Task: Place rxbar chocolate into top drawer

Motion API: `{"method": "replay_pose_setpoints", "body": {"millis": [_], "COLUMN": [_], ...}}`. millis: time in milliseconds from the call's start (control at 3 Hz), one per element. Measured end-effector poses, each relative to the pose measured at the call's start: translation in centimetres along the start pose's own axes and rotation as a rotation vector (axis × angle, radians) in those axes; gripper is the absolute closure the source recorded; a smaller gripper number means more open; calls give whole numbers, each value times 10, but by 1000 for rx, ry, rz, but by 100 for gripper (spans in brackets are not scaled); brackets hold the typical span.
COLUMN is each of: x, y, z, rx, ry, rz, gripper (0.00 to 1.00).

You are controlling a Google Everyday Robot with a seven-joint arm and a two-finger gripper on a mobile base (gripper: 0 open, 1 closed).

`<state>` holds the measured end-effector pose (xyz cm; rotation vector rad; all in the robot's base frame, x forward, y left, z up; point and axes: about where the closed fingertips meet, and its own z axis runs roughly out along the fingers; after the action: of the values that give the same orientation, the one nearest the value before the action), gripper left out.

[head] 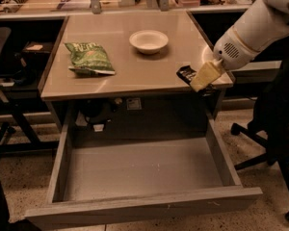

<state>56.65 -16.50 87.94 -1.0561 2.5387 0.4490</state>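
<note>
The rxbar chocolate (185,73) is a small black bar at the front right corner of the tabletop, partly hidden by my gripper. My gripper (204,76), with cream fingers, reaches in from the right and is shut on the bar's middle, just above the table edge. The top drawer (143,169) is pulled fully open below the table. Its grey bottom holds nothing, and it lies below and to the left of the gripper.
A green chip bag (89,58) lies on the left of the tabletop (135,71). A white bowl (149,41) stands at the centre back. An office chair (274,129) stands at the right of the drawer. Cables hang under the table (94,117).
</note>
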Motion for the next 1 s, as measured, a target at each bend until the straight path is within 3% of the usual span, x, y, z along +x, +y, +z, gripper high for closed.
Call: {"method": "replay_pose_setpoints", "body": {"millis": [667, 1000], "x": [9, 35], "y": [12, 44], "z": [9, 37], "rx": [-20, -102], "ry": [8, 18], "rz": [4, 58], "gripper": [100, 100]}}
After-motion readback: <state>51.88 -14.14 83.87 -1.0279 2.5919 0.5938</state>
